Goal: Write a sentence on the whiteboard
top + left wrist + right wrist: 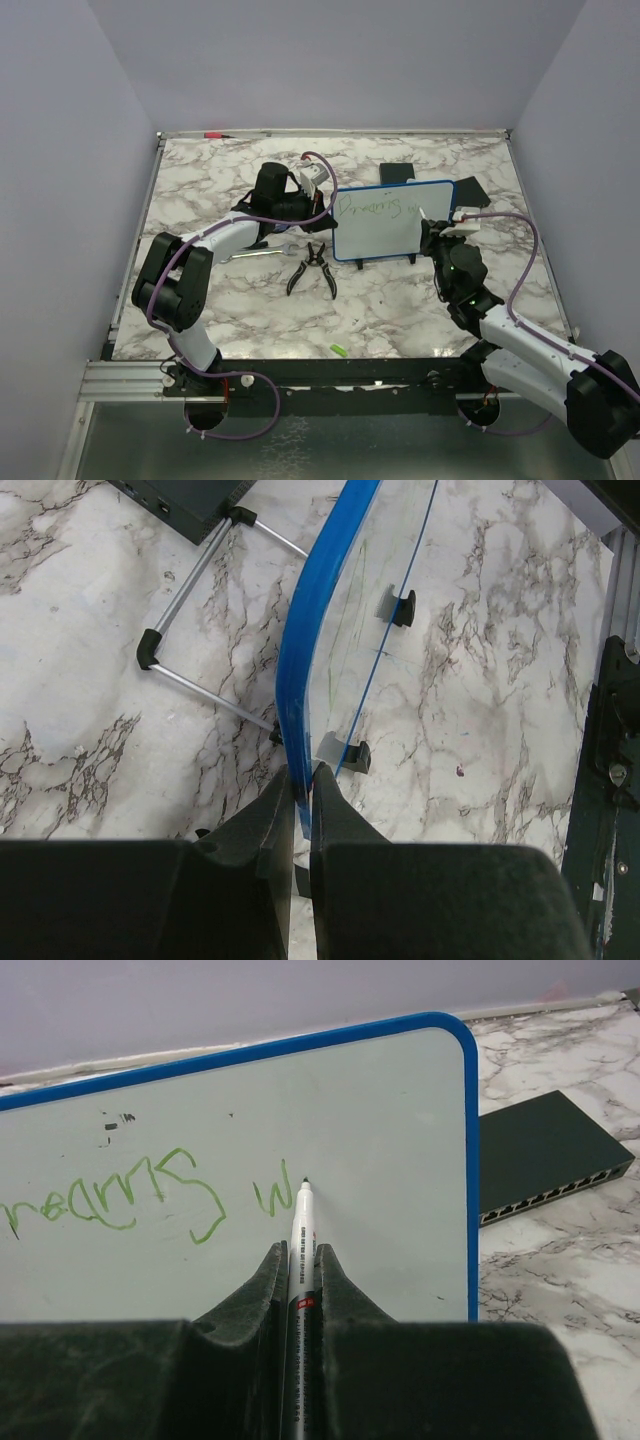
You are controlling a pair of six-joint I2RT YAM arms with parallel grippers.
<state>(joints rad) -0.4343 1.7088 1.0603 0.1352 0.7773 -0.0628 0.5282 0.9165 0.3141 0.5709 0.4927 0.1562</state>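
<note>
Soft, even light from above, and shadows under the whiteboard [385, 225] are faint. Wrist views bend straight lines near the edges — the near fingers [250, 1305] look dark, slightly soft.

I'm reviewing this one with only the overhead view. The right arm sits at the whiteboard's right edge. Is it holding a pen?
Observer: Yes. The right gripper is shut on a white marker, its tip near the whiteboard, just right of the green writing.
Operator: And the left arm?
Observer: The left gripper is clamped on the whiteboard's blue frame.
Operator: Any detail on what lies beside the board?
Observer: The dark box there has a row of ports along its side.
</note>
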